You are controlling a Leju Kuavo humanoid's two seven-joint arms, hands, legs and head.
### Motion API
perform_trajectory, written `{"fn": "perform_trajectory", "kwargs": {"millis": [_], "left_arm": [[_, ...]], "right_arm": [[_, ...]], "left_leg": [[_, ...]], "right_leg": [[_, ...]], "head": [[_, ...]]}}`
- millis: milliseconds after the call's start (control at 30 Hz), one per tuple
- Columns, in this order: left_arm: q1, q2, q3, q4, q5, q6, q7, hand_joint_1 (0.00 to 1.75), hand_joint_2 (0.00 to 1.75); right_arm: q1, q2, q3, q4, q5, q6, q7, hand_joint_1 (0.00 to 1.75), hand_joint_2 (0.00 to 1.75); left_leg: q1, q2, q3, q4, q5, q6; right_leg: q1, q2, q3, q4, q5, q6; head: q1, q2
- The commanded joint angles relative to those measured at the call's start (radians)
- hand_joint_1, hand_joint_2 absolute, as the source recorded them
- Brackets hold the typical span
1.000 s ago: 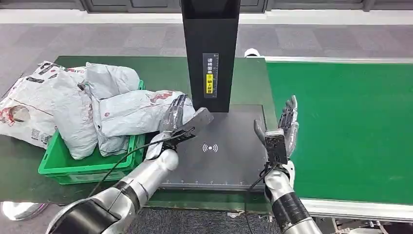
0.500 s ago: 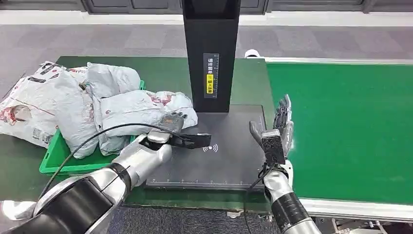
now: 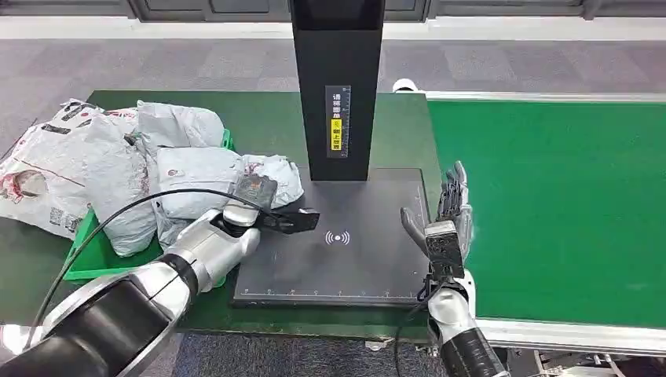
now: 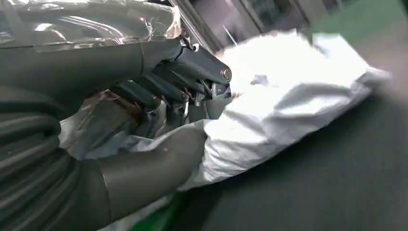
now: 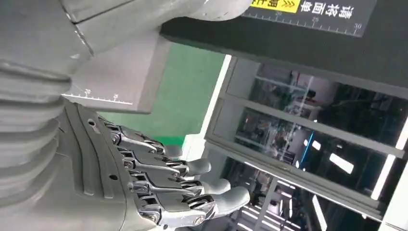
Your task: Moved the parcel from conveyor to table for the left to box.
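A grey-white plastic parcel (image 3: 271, 171) lies across the right rim of the green bin (image 3: 93, 263), one end reaching the black scanner plate (image 3: 353, 263). My left hand (image 3: 257, 206) is at that end. In the left wrist view its dark fingers (image 4: 168, 86) curl onto crinkled plastic of the parcel (image 4: 288, 91) and the thumb (image 4: 154, 163) lies under the edge, so it grips the parcel. My right hand (image 3: 446, 224) stands upright at the plate's right edge, fingers apart and holding nothing; its fingers (image 5: 183, 185) show spread in the right wrist view.
Several more grey parcels (image 3: 118, 181) are heaped in and over the bin on the green table (image 3: 259, 118). A black scanner post (image 3: 338, 86) rises behind the plate. The green conveyor belt (image 3: 558, 204) runs on the right. A black cable (image 3: 126, 210) loops over my left forearm.
My left hand has drawn back and down from over the parcel to its near end and turned. The parcel has settled lower toward the bin. My right hand has hardly moved.
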Motion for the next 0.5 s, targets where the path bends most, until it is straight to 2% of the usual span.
{"fn": "perform_trajectory", "kwargs": {"millis": [33, 133, 200, 267, 367, 433, 500], "left_arm": [[-0.078, -0.013, -0.030, 0.036, -0.015, 0.027, 0.009, 1.75, 1.75], [-0.074, -0.009, -0.027, 0.027, -0.016, 0.053, 0.014, 1.75, 1.75], [-0.089, -0.005, -0.009, 0.018, -0.032, 0.163, 0.038, 1.75, 1.75], [-0.115, 0.014, 0.042, -0.023, -0.055, 0.380, 0.088, 1.75, 1.75], [-0.142, 0.073, 0.135, -0.104, -0.138, 0.546, 0.158, 1.75, 1.75], [-0.133, 0.097, 0.230, -0.153, -0.192, 0.547, 0.124, 1.75, 1.75], [-0.126, 0.097, 0.245, -0.158, -0.202, 0.549, 0.118, 1.75, 1.75]], "right_arm": [[0.017, -0.027, -0.060, -0.051, 0.000, 0.009, 0.009, 0.00, 1.75], [0.016, -0.026, -0.061, -0.052, 0.001, 0.010, 0.011, 0.00, 1.75], [0.033, -0.026, -0.071, -0.076, 0.008, 0.006, 0.016, 0.00, 1.75], [0.061, -0.024, -0.085, -0.117, 0.017, -0.006, 0.027, 0.00, 1.75], [0.075, -0.020, -0.095, -0.145, 0.029, -0.013, 0.046, 0.00, 1.75], [0.073, -0.017, -0.098, -0.143, 0.032, -0.010, 0.050, 0.00, 1.75], [0.071, -0.017, -0.099, -0.140, 0.033, -0.010, 0.051, 0.00, 1.75]], "left_leg": [[0.001, -0.002, -0.002, 0.001, 0.000, 0.000], [0.001, -0.001, -0.002, 0.001, 0.000, 0.000], [0.001, -0.001, -0.002, 0.001, 0.000, 0.000], [0.002, -0.002, -0.003, 0.000, 0.000, 0.000], [0.002, -0.002, -0.006, 0.003, -0.001, -0.001], [0.002, 0.000, -0.006, 0.002, 0.000, -0.001], [0.002, 0.001, -0.005, 0.002, -0.001, -0.001]], "right_leg": [[0.001, -0.002, -0.001, -0.001, 0.000, 0.000], [0.000, -0.001, -0.002, 0.000, 0.000, 0.000], [0.001, -0.001, -0.002, 0.000, 0.000, 0.000], [0.002, -0.002, -0.001, -0.002, 0.000, -0.001], [0.003, -0.001, -0.004, 0.001, 0.000, -0.001], [0.002, 0.000, -0.004, 0.001, 0.000, -0.001], [0.002, 0.002, -0.004, 0.000, 0.000, -0.001]], "head": [[0.000, 0.000], [0.000, 0.000], [0.000, 0.000], [0.000, 0.000], [0.000, 0.000], [0.000, 0.000], [0.000, 0.000]]}}
